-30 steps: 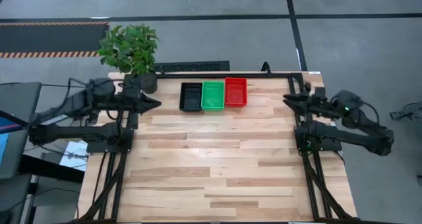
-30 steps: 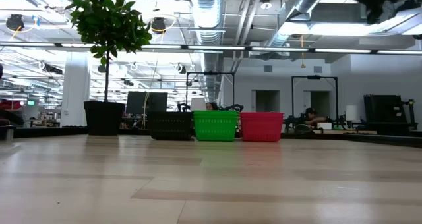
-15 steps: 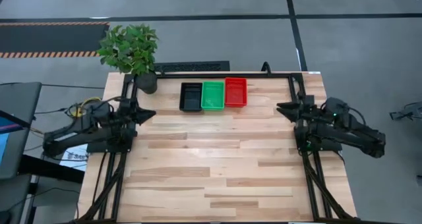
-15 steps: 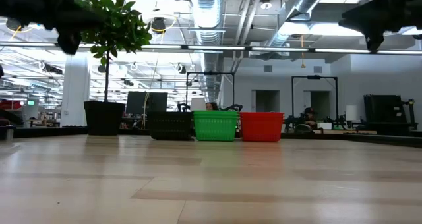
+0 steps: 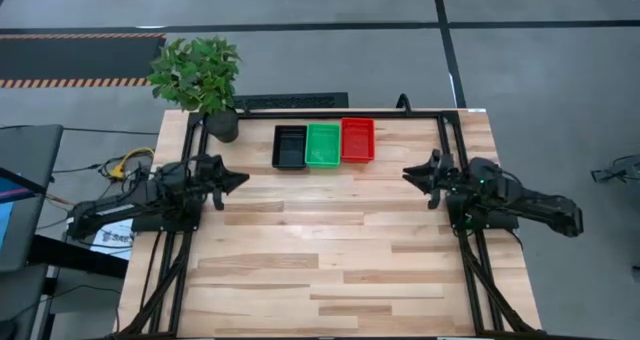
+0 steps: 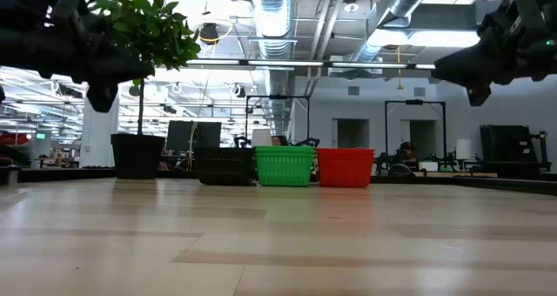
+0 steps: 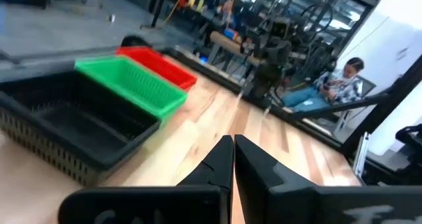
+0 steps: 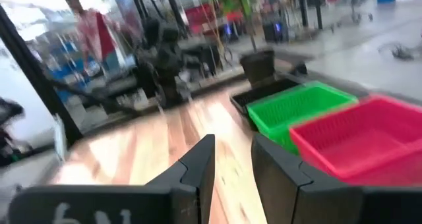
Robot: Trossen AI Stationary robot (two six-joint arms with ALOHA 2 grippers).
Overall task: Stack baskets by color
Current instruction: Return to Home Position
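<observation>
Seemingly sorted: black basket (image 5: pixel 290 147), green basket (image 5: pixel 323 143), red basket (image 5: pixel 357 139) touching in a row, upper centre of the bench (image 5: pixel 330 240). Probably light, stiff, slick mesh; best pinched on a rim wall. Left gripper (image 5: pixel 240 177) fingers together, mid-left; right gripper (image 5: pixel 408 172) slightly apart, mid-right; both empty.

Baskets (image 5: pixel 323 144) side by side, along far edge of table (image 5: pixel 330 270); potted plant (image 5: pixel 197 72) just left, at the corner
</observation>
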